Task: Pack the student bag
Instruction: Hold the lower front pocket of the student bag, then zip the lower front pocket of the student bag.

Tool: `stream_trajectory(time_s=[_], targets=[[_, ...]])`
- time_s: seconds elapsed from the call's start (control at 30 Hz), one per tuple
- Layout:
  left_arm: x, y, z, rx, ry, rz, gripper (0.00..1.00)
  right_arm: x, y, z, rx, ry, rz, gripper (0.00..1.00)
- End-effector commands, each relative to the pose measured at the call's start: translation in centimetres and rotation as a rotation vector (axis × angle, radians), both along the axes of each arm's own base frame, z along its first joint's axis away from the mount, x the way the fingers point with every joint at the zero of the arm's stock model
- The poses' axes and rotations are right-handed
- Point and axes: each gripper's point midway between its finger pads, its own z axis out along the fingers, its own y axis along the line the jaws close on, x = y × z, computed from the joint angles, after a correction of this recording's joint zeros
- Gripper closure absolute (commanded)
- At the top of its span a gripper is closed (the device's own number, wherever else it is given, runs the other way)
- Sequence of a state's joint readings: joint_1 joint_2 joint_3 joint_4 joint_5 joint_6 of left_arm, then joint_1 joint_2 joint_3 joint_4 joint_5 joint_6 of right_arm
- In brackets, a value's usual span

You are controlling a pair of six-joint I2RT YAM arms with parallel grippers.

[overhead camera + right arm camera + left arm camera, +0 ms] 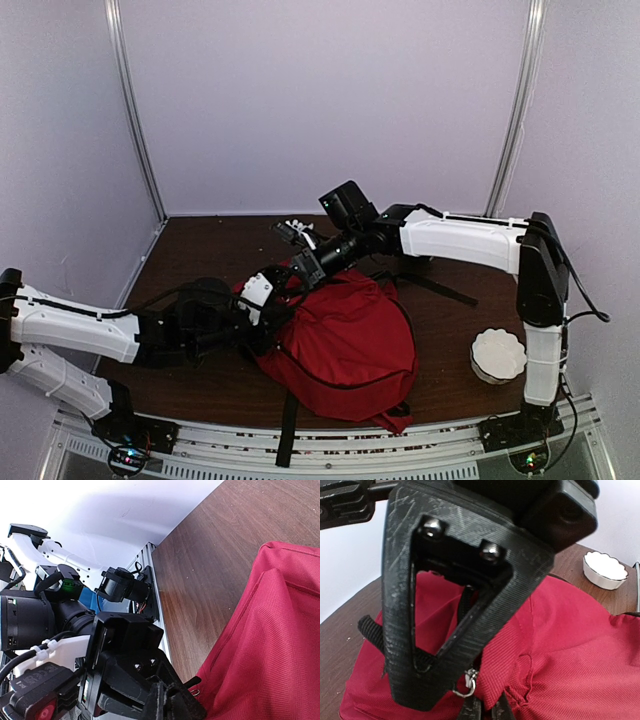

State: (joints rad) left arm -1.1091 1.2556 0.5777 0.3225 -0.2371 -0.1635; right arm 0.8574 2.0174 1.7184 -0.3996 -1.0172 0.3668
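Observation:
The student bag (pixel 350 345) is a large red backpack lying mid-table, and it fills much of the left wrist view (pixel 580 650) and the right side of the right wrist view (pixel 280 645). My left gripper (pixel 272 302) is at the bag's upper left corner. Its fingertips (pixel 470 711) are shut on a fold of red fabric. My right gripper (pixel 300 268) reaches in from the right to the same corner. Its black fingers (pixel 172 707) are closed at the bag's edge, beside a metal zip-pull ring (pixel 194 692). The ring (pixel 466 685) hangs at the tip of the right finger (pixel 415 680).
A white scalloped bowl (pixel 497 352) stands at the right, near the right arm's base, and also shows in the left wrist view (pixel 604 569). Black straps trail off the bag toward the front rail (pixel 288 432) and toward the back right (pixel 440 288).

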Motion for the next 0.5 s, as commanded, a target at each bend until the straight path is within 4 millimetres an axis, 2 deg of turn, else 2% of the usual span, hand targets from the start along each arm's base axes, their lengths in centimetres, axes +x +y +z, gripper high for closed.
stream_trajectory(time_s=[0.0,0.13,0.23,0.47], targets=[[0.2,0.1,1.5,-0.044,-0.037,0.015,1.00,1.5,0.1,4.4,0.113,-0.136,0.001,1.00],[-0.3,1.4,1.3,-0.014,-0.009,0.027,1.00,2.8,-1.8,4.3,0.101,-0.170,-0.030,1.00],[-1.1,2.2,0.5,0.010,0.036,0.015,1.00,4.9,-4.2,4.6,0.130,-0.180,-0.105,1.00],[-2.2,4.4,-1.3,0.045,0.116,0.043,1.00,8.8,-10.0,3.6,0.131,-0.186,-0.280,1.00]])
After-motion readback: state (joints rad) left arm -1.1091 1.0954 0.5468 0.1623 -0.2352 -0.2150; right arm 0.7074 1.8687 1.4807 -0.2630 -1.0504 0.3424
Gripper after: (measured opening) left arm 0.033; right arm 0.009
